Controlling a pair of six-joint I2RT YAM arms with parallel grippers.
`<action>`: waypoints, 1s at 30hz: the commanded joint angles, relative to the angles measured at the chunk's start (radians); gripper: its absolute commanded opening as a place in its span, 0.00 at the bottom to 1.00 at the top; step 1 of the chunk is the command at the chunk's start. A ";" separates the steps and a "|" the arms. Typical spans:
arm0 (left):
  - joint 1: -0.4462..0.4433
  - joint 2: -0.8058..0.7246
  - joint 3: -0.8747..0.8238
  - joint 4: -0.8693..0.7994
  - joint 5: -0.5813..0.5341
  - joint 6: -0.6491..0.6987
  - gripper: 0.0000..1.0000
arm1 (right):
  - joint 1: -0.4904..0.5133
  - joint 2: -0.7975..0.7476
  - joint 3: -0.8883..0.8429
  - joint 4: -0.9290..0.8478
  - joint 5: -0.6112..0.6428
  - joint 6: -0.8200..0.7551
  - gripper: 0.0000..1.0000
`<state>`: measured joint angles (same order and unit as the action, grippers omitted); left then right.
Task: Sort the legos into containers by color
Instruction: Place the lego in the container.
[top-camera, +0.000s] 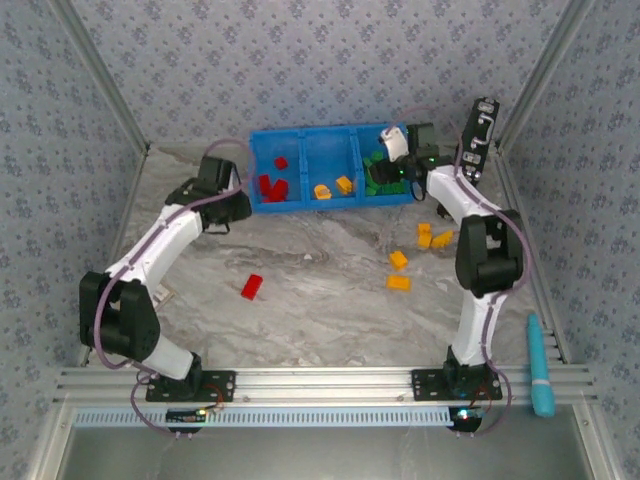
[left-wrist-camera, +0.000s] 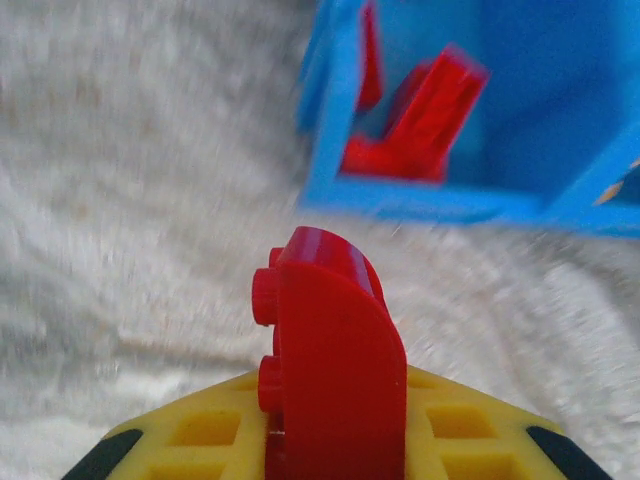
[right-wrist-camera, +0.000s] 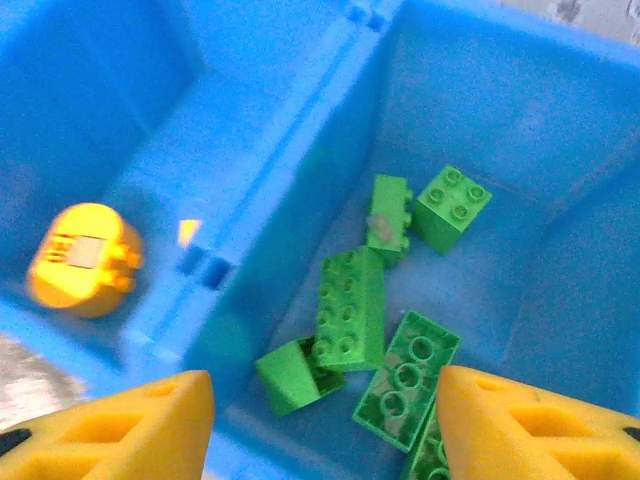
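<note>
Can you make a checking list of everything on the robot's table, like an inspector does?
Surface: grey marbled table.
Job's things: blue bin holds red legos on the left, orange legos in the middle and green legos on the right. One loose red lego and four loose orange legos lie on the table.
Clutter: teal tool by the right edge; black case past the bin's right end.
Grippers: left gripper shut on a red curved brick, just outside the bin. Right gripper open over the green compartment.
Cables: purple cable loops off the left arm.
Surroundings: patterned walls, metal frame.
</note>
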<state>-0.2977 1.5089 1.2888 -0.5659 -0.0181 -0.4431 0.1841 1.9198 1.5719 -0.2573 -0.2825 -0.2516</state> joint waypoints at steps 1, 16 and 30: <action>-0.026 0.014 0.108 -0.048 0.047 0.065 0.11 | 0.041 -0.161 -0.092 0.080 -0.125 0.023 0.62; -0.066 0.408 0.377 0.139 0.049 0.083 0.11 | 0.574 -0.590 -0.570 0.192 -0.112 -0.277 0.65; -0.060 0.718 0.656 0.049 0.044 0.092 0.38 | 0.775 -0.610 -0.619 0.174 -0.004 -0.267 0.65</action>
<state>-0.3607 2.1990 1.9060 -0.4751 0.0296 -0.3538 0.9375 1.3075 0.9562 -0.0933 -0.3058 -0.5156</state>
